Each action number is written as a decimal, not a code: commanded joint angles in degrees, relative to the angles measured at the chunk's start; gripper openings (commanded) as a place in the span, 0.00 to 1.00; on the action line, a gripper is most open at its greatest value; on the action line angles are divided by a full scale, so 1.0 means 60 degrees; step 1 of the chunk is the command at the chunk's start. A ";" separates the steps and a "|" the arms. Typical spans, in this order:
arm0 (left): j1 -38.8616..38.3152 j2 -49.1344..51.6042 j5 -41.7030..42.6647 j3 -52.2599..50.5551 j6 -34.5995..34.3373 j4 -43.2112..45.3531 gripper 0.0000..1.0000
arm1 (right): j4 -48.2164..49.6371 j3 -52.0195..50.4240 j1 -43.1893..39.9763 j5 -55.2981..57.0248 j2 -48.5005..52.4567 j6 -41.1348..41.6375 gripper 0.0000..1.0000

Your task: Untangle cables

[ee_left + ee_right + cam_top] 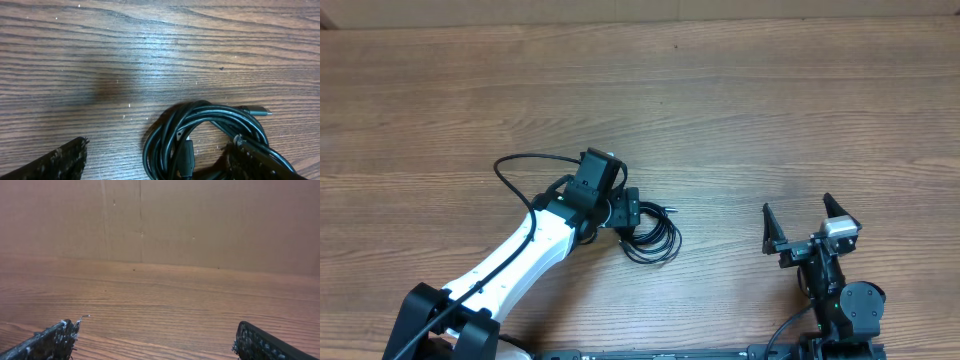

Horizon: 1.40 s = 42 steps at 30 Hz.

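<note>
Overhead shows the cables [655, 238] in 1 coiled bundle on the table [740, 110], left gripper [628, 214] spread wide over them, right gripper [797, 205] wide too, well off right.

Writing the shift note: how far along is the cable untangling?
Done: nothing visibly; the cables lie as one coiled bundle, no cord separated. In hand: the left pincer hangs open with one finger over the bundle, gripping nothing. Left: pulling all cords apart; the right pincer sits open, away from them.
</note>
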 commanded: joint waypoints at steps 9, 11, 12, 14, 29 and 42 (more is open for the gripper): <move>0.0015 -0.0007 -0.0127 0.0000 0.0215 0.0044 0.89 | 0.0033 -0.0102 0.0040 0.0091 -0.0113 -0.0011 1.00; 0.0015 -0.0007 -0.0120 0.0000 0.0488 -0.0004 0.88 | 0.0036 -0.0102 0.0040 0.0091 -0.0113 -0.0011 1.00; 0.0015 -0.0007 -0.0120 0.0000 0.0900 0.0007 0.88 | 0.0033 -0.0102 0.0040 0.0091 -0.0113 -0.0011 1.00; 0.0015 -0.0007 -0.0120 0.0004 0.2069 0.0073 0.87 | 0.0033 -0.0102 0.0040 0.0091 -0.0113 -0.0011 1.00; 0.0015 0.0011 0.1814 0.0000 0.6575 0.0739 0.72 | 0.0036 -0.0102 0.0040 0.0091 -0.0113 -0.0011 1.00; 0.0015 0.1308 0.1202 -0.0018 0.6838 0.0790 0.60 | 0.0036 -0.0102 0.0040 0.0091 -0.0113 -0.0011 1.00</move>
